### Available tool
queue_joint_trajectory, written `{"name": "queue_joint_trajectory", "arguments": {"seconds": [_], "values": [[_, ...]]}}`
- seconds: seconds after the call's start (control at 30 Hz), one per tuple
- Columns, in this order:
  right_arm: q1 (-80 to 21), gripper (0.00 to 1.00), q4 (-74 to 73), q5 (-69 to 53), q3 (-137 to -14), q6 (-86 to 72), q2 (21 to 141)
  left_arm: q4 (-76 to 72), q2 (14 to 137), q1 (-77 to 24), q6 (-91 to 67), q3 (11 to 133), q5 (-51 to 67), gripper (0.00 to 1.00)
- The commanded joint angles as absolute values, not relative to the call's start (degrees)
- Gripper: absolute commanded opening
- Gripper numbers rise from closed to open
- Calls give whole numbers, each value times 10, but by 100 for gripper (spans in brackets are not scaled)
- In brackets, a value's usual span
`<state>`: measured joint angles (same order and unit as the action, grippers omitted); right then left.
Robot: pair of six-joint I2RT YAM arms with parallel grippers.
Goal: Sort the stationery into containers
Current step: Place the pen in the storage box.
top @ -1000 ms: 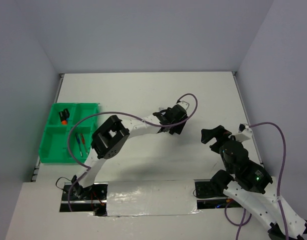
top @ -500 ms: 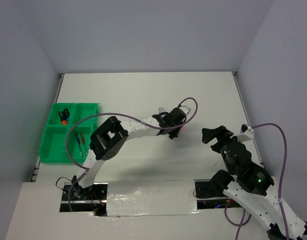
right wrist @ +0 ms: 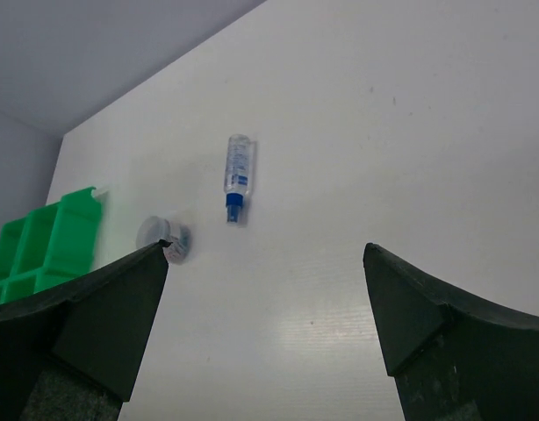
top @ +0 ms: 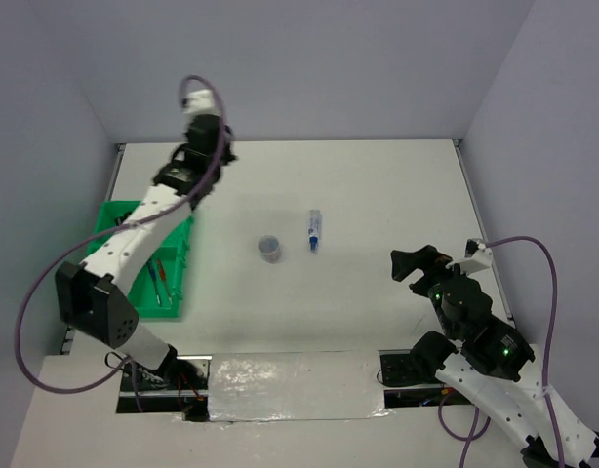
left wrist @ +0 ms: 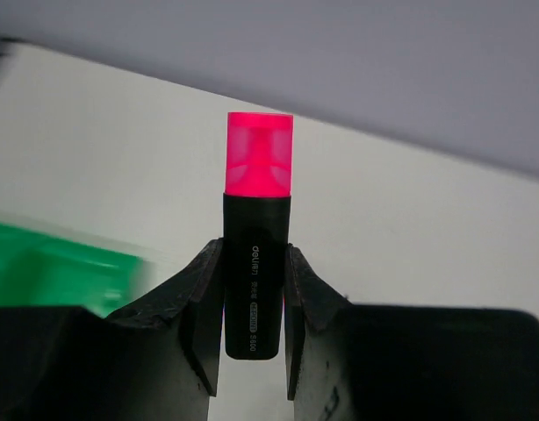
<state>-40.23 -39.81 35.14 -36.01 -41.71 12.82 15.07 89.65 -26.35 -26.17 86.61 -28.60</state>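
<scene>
My left gripper (left wrist: 255,263) is shut on a pink-black highlighter (left wrist: 257,219), which stands upright between the fingers with its pink cap up. In the top view this gripper (top: 208,135) is raised at the far left, beyond the green tray (top: 175,285), and the highlighter is hidden there. A clear blue-capped bottle (top: 313,230) and a small round grey piece (top: 270,248) lie mid-table. One thin red and one thin blue tool lie in a near tray compartment. My right gripper (top: 418,265) is open and empty at the right, with the bottle (right wrist: 237,175) and the grey piece (right wrist: 164,238) ahead of it.
My left arm crosses over the tray and hides its far compartments. The tray's edge shows blurred in the left wrist view (left wrist: 59,267) and sharper in the right wrist view (right wrist: 43,246). Grey walls close the table at the back and both sides.
My left arm has swung from mid-table to the far left above the tray, carrying the pink highlighter. This uncovered the bottle and the grey piece. My right arm has barely moved.
</scene>
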Motion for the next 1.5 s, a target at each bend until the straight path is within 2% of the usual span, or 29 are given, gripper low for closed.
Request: {"name": "queue_joint_trajectory", "arguments": {"seconds": [0.0,0.03,0.13,0.33,0.57,0.87,0.9,1.07,1.17,1.2,1.33,1.47], "values": [[-401,100,-332,319,-356,-384,141,205,850,-132,-290,812,-393,0],[-400,100,-325,303,-350,-382,142,194,840,-67,-279,799,-380,0],[-401,100,-296,271,-332,-371,148,120,819,40,-237,732,-325,0],[-401,100,-257,222,-307,-357,170,57,852,139,-217,686,-257,0],[-401,100,-258,191,-309,-324,190,55,918,174,-221,694,-213,0],[-401,100,-236,210,-300,-306,208,33,946,175,-233,659,-239,10],[-401,100,-236,213,-301,-305,210,28,946,176,-232,651,-241,16],[-401,100,-229,204,-304,-302,218,20,955,175,-226,640,-229,30],[-401,100,-231,203,-308,-300,219,18,950,174,-227,634,-231,50],[-402,100,-232,204,-309,-299,218,16,948,174,-227,629,-235,61],[-401,100,-229,206,-311,-295,221,23,939,174,-237,627,-243,81],[-401,100,-223,202,-311,-298,231,26,924,159,-243,624,-267,89]]}}
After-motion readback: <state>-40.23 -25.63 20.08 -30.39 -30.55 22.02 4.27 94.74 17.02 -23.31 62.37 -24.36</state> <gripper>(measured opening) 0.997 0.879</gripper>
